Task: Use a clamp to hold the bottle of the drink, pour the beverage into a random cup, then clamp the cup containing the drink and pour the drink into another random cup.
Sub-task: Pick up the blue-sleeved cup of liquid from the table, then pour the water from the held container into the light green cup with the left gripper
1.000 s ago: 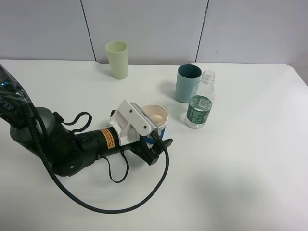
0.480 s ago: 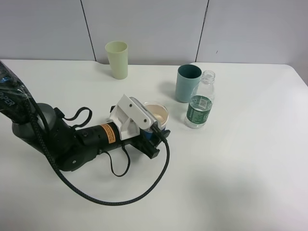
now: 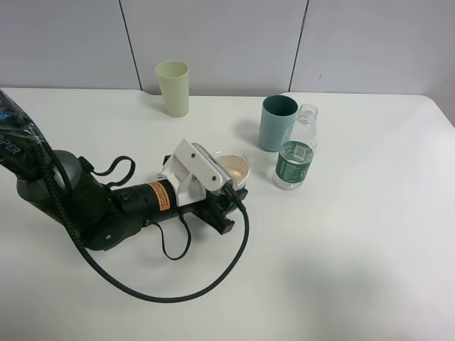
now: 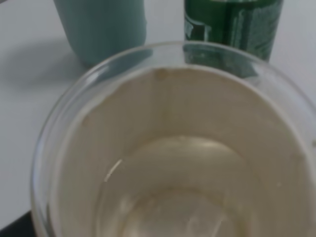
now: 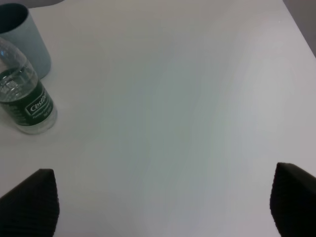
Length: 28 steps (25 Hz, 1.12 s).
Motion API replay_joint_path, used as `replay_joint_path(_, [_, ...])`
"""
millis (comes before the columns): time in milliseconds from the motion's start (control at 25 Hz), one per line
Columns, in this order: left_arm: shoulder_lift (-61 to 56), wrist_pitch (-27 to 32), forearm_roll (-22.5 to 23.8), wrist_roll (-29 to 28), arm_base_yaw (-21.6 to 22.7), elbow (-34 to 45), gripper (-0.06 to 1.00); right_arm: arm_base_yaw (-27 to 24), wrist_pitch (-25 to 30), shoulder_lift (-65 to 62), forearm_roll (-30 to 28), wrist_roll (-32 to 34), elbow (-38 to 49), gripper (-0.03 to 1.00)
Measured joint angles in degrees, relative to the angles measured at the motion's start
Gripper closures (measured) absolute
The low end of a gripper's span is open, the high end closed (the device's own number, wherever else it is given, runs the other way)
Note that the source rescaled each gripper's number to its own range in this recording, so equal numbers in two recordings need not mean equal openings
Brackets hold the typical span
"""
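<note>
Closing is the change: a second ago the left end effector [image 3: 229, 199] stood wide around the paper cup [image 3: 233, 168], and now its jaws have come together on the cup's wall, the arm having drawn slightly inward. The cup stands upright on the surface [image 3: 355, 249], near the middle and well apart from the pale green cup [image 3: 173, 87] at the back. The left wrist view looks straight down into the cup [image 4: 173, 163], where a shallow pool of clear drink lies at the bottom (so the bottle pour looks done). The bottle [image 3: 295, 158] stands upright and uncapped just beside the teal cup [image 3: 277, 122]; whether the two touch I cannot tell.

The right end effector [image 5: 160, 202] hangs over bare surface with its fingers wide apart and nothing between them.

By my reading, the step in hand is clamping the filled cup, and the grip has only just been made. The next move calls for a level lift, a carry to one of the other cups, and a slow tilt over its rim. The teal cup is nearer, but the bottle beside it leaves little room on that side.
</note>
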Motion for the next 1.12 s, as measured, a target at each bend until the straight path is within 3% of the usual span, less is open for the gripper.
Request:
replay_joint_path(360, [-0.93, 1.55, -1.4, -4.97, 0.0, 0.0, 0.89, 0.0, 0.0, 0.0, 0.0, 0.0, 0.0, 0.3])
replay_joint_path(520, [-4.07, 7.53, -8.74, -4.78, -0.16, 0.05, 0.89, 0.0, 0.0, 0.0, 0.0, 0.0, 0.0, 0.3])
replay_joint_path(720, [-8.6, 13.93, -20.3, 4.22, 0.92, 0.22, 0.89, 0.0, 0.0, 0.0, 0.0, 0.0, 0.0, 0.3])
replay_joint_path(920, [-12.9, 16.86, -22.83, 5.46, 4.77, 0.26, 0.89, 0.0, 0.0, 0.0, 0.0, 0.0, 0.0, 0.3])
replay_joint_path(1120, [-16.69, 18.31, -23.26, 5.16, 11.52, 0.26, 0.89, 0.0, 0.0, 0.0, 0.0, 0.0, 0.0, 0.3])
